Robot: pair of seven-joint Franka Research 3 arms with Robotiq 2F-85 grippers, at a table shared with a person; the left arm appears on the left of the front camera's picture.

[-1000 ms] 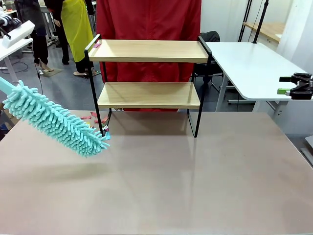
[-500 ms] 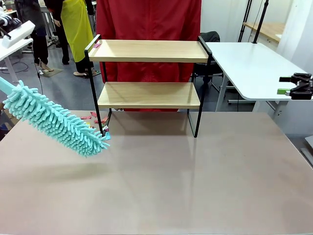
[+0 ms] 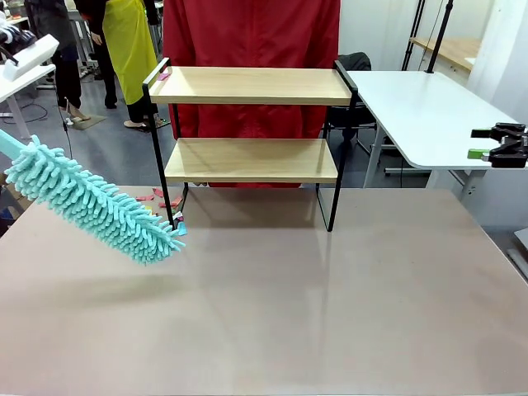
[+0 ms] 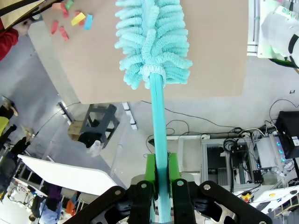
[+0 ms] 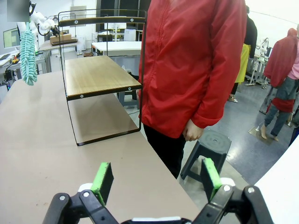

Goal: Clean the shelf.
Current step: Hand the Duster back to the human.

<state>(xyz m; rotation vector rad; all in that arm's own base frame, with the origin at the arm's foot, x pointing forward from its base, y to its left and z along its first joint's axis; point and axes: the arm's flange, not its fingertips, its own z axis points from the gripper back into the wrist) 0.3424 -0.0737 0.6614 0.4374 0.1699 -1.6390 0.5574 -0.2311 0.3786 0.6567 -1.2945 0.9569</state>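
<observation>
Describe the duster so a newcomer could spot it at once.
Start at the two-tier wooden shelf on the brown table. Look to its left, where the duster hangs slanted above the tabletop, its handle clamped in the left gripper. Nothing nearby shares its shaggy turquoise head.

Duster (image 3: 95,206): handle cut off by the front view's left edge. Small coloured bits (image 4: 70,21) beyond the left gripper (image 4: 159,186): too small to identify.
</observation>
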